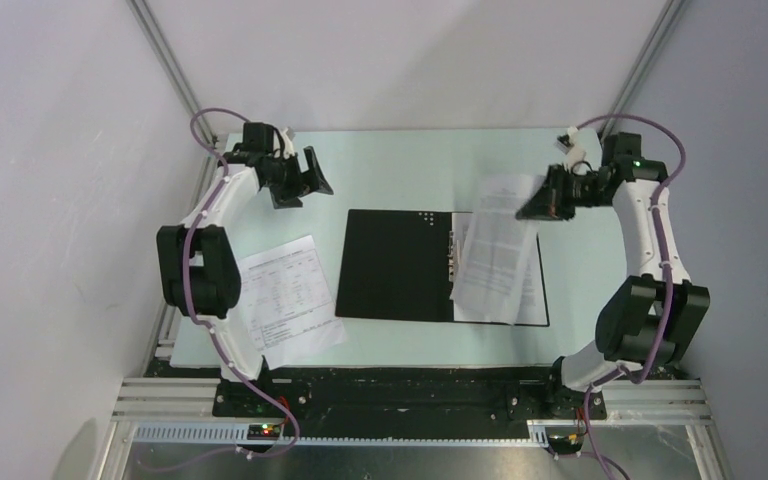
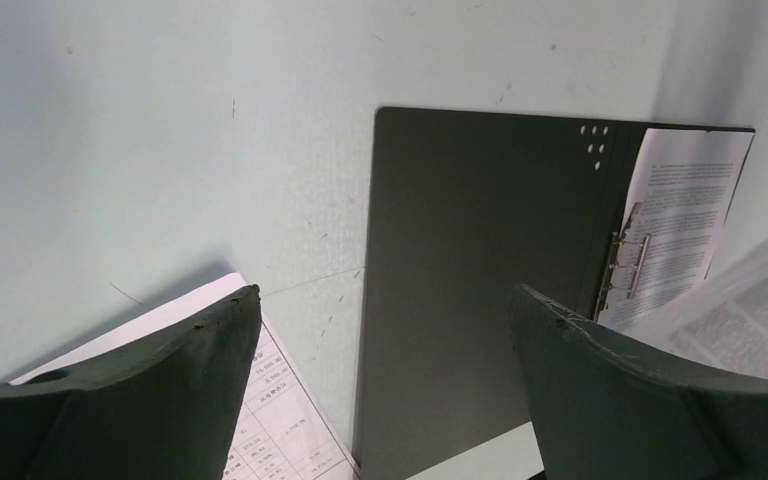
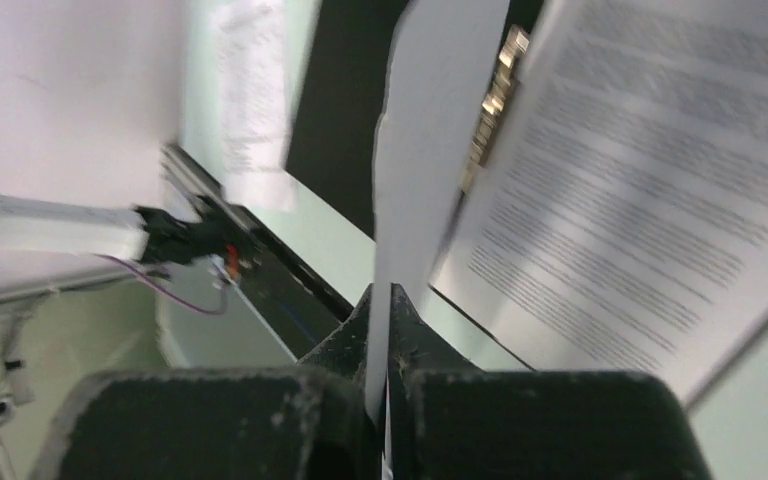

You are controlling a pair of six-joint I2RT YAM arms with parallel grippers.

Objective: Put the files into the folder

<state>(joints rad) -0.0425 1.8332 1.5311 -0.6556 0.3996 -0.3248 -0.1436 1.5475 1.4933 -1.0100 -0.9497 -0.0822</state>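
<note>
Top view: a file (image 1: 500,250) is held over the right half of the open folder (image 1: 395,265), for insertion; a second file (image 1: 285,300) is seen on the table (image 1: 410,165). Left wrist: the left fingers (image 2: 190,370) are spread wide, empty. Right wrist: the right fingers (image 3: 345,345) are pinched on the file's edge.

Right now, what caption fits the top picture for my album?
Right gripper pinches a printed sheet over the open folder; left gripper open, second sheet left of folder.
</note>
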